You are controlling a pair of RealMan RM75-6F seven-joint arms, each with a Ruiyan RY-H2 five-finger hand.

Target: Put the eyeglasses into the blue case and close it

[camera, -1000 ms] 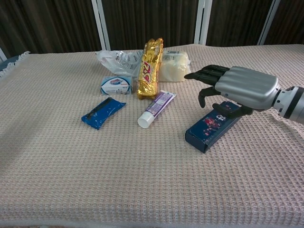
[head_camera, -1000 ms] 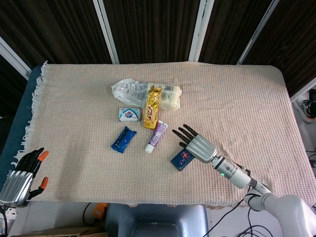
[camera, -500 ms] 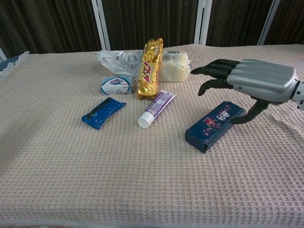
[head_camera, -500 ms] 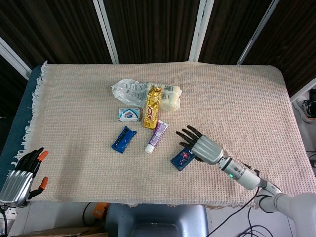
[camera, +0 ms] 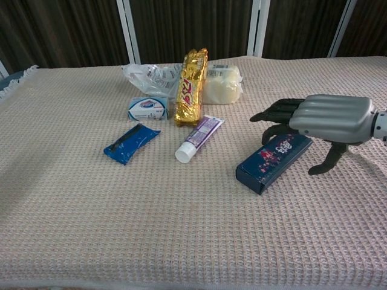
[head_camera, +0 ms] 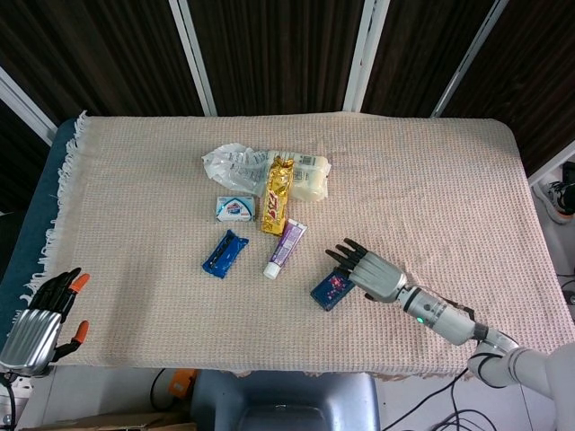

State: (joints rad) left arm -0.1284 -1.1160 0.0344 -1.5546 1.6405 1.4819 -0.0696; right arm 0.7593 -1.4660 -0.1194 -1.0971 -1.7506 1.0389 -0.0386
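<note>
right hand (camera: 329,119) hovers palm-down over the far end of the blue case (camera: 273,160), fingers spread, gripping nothing. case lies shut on the cloth (head_camera: 135,180), around 4 o'clock from the toothpaste tube (head_camera: 284,249). left hand (head_camera: 36,325) hangs off the table's 8 o'clock corner, fingers apart, empty.

Beige cloth-covered table (head_camera: 135,180), blue case (camera: 273,161), toothpaste tube (camera: 198,139)

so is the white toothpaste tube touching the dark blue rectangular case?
No, the chest view shows bare cloth between the white toothpaste tube and the dark blue rectangular case.
</note>
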